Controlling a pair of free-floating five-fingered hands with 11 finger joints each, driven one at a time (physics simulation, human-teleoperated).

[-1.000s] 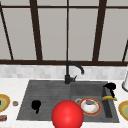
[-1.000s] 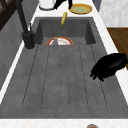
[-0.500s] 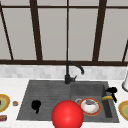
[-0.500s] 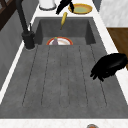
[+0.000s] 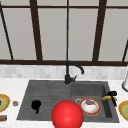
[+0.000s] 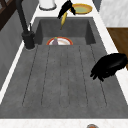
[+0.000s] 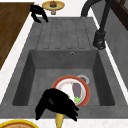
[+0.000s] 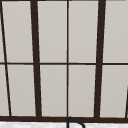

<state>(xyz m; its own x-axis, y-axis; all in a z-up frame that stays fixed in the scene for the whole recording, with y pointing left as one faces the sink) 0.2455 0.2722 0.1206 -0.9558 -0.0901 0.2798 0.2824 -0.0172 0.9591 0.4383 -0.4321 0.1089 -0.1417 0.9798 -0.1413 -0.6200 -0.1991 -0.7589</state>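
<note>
My right hand point(image 5: 113, 94) is open over a yellow banana point(image 5: 107, 98) on the right rim of the sink basin point(image 5: 107, 110). In the left side view the banana point(image 6: 63, 20) rests below that hand point(image 6: 65, 7) on the basin's far rim. In the right side view the hand point(image 7: 53, 102) sits above the near rim with the banana point(image 7: 59, 120) below it. On the basin floor lies a red-rimmed plate point(image 5: 98, 112) holding a white dish and a purple vegetable point(image 7: 76, 91). My left hand point(image 5: 36, 105) hovers over the drainboard point(image 6: 60, 80) with relaxed fingers, holding nothing.
A black faucet point(image 5: 68, 75) stands behind the sink. Yellow plates sit on the counter at the right point(image 5: 123, 108) and at the left point(image 5: 3, 102). A white jar point(image 5: 125, 83) stands at the back right. A red ball point(image 5: 67, 115) shows in front of the sink in the front view.
The right hand has moved down slightly to the banana, which has stayed in about the same place. The left hand has not moved.
</note>
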